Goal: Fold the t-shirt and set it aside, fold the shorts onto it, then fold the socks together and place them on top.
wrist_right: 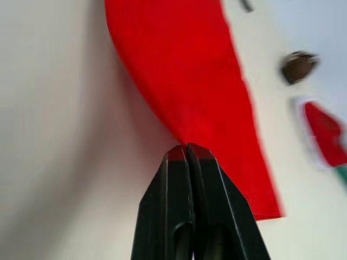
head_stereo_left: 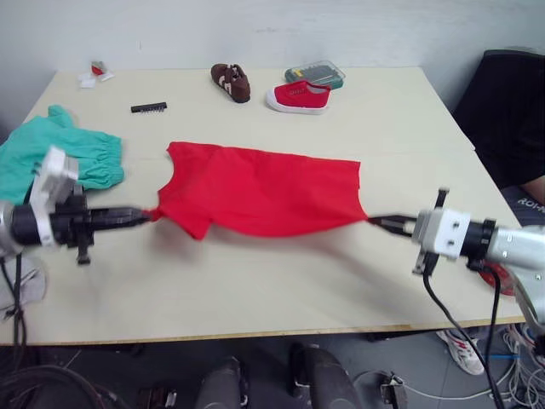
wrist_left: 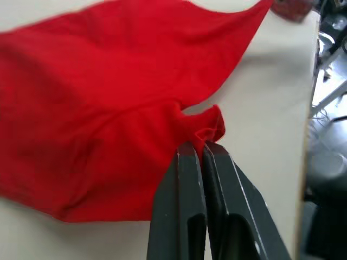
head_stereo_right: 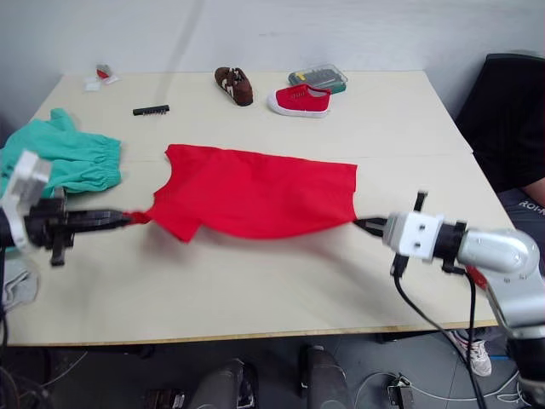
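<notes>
- Nearest the table's (head_stereo_left: pixel 255 298) front edge, the left gripper (head_stereo_left: pixel 146 216) and right gripper (head_stereo_left: pixel 375 221) each pinch a corner of the t-shirt (head_stereo_left: pixel 264 192), stretched between them.
- Beyond the left gripper, the shorts (head_stereo_left: pixel 51 153) lie bunched at the table's left edge.
- Farther back sit a red shoe (head_stereo_left: pixel 300 96), a brown shoe (head_stereo_left: pixel 231 82) and a case (head_stereo_left: pixel 316 74).

t-shirt (head_stereo_left: pixel 260 189) bright red; shorts (head_stereo_left: pixel 51 153) teal-green; table (head_stereo_left: pixel 255 281) pale beige

The red t-shirt (head_stereo_left: pixel 260 192) lies stretched mid-table, the teal shorts (head_stereo_left: pixel 60 153) crumpled at its left edge
</notes>
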### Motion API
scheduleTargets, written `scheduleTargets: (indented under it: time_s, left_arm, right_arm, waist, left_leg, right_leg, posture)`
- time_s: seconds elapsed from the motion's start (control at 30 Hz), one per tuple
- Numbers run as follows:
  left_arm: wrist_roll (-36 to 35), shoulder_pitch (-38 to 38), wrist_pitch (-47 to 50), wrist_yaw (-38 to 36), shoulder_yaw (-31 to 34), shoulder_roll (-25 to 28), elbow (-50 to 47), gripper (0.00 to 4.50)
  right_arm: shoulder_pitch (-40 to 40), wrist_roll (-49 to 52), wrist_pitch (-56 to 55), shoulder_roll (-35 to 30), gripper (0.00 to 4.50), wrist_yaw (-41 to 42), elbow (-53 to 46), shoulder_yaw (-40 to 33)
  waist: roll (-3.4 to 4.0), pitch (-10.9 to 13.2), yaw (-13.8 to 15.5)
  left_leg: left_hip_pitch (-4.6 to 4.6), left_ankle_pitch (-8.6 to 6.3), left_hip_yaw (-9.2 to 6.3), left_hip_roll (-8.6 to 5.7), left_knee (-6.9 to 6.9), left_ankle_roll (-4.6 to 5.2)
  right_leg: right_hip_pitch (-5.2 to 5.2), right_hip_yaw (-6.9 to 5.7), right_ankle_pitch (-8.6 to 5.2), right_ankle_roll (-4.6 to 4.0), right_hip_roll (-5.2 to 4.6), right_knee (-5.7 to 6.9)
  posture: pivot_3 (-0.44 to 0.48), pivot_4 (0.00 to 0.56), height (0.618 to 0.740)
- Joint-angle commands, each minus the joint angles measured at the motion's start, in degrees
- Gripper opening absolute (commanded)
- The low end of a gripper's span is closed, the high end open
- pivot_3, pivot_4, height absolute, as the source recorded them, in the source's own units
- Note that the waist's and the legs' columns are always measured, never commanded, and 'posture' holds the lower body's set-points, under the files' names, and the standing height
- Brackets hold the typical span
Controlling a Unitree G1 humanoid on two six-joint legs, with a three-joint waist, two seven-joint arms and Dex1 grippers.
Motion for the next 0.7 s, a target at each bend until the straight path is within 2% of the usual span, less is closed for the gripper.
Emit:
scheduleTargets:
  time_s: [0.03, 0.33, 0.4, 0.47, 0.57, 0.63, 0.67, 0.7]
  left_arm:
    - [-0.36, 5.86, -0.34, -3.43, 2.49, 1.97, -5.12, 0.0]
    - [-1.19, 23.47, 2.85, -10.69, 8.77, 4.63, -14.39, 0.0]
    - [-0.91, 25.15, 2.68, -11.56, 9.47, 5.2, -14.2, 0.0]
    - [-1.23, 23.3, 2.48, -10.74, 8.43, 5.55, -12.37, 0.0]
    - [-1.19, 16.85, 1.36, -9.81, 2.96, 5.55, -9.23, 0.0]
    - [1.85, 4.99, -1.51, -5.5, -4.25, 1.87, -4.4, 0.0]
    - [5.64, -4.45, -6.95, 1.02, -6.85, -3.34, 0.49, 0.0]
    - [11.02, -18.67, -18.03, 14.6, -6.62, -10.86, 9.55, 0.0]
  right_arm:
    - [3.03, 2.2, 1.4, -1.75, 0.04, 3.33, -3.78, -0.95]
    - [15.43, 11.18, 13.81, -8.18, 0.04, 13.69, -10.27, -3.98]
    - [15.95, 14.6, 17.77, -8.85, 0.04, 14.69, -11.48, -5.07]
    - [14.27, 18.29, 21.98, -8.06, 0.04, 13.58, -11.66, -5.98]
    - [9.61, 19.38, 25.48, -6.89, 0.04, 12.41, -8.63, -4.61]
    - [1.91, 12.6, 23.14, -3.83, 0.04, 7.95, -3.19, -0.82]
    - [-3.96, 6.99, 20.18, -1.09, 0.04, 2.66, 0.77, 0.88]
    - [-12.53, -1.14, 13.1, 2.83, 0.04, -8.07, 6.31, 0.67]
  waist:
    - [0.01, 0.0, 0.23]
    - [0.05, -0.03, 0.98]
    - [0.07, -0.04, 0.93]
    - [0.07, -0.04, 1.05]
    - [0.08, -0.05, 1.23]
    - [0.12, -0.08, 1.49]
    - [0.2, -0.15, 1.83]
    - [0.27, -0.16, 2.12]
  left_leg:
    - [0.06, -0.03, -0.01, 0.02, 0.0, -0.06]
    - [-0.07, -0.14, -0.01, 0.28, -0.03, -0.34]
    - [-0.04, -0.15, 0.0, 0.29, -0.05, -0.33]
    - [-0.03, -0.17, -0.01, 0.3, -0.04, -0.31]
    - [-0.02, -0.18, -0.04, 0.3, -0.04, -0.26]
    - [0.01, -0.24, -0.08, 0.29, -0.05, -0.12]
    - [0.0, -0.25, -0.1, 0.28, -0.03, -0.06]
    - [0.08, -0.21, -0.08, 0.23, -0.03, -0.04]
  right_leg:
    - [0.01, -0.01, -0.06, -0.1, 0.0, 0.08]
    - [-0.26, -0.17, -0.39, -0.54, 0.19, 0.31]
    - [-0.25, -0.16, -0.4, -0.54, 0.21, 0.28]
    - [-0.25, -0.16, -0.4, -0.54, 0.21, 0.29]
    - [-0.25, -0.17, -0.4, -0.57, 0.21, 0.28]
    - [-0.15, -0.19, -0.39, -0.58, 0.19, 0.26]
    - [-0.16, -0.21, -0.39, -0.58, 0.2, 0.25]
    - [-0.09, -0.19, -0.32, -0.57, 0.19, 0.27]
  posture:
    - [0.0, 0.15, 0.74]
    - [0.0, 0.15, 0.74]
    - [0.0, 0.15, 0.74]
    - [0.0, 0.15, 0.74]
    - [0.0, 0.15, 0.74]
    - [0.0, 0.15, 0.74]
    - [0.0, 0.15, 0.74]
    - [0.0, 0.15, 0.74]
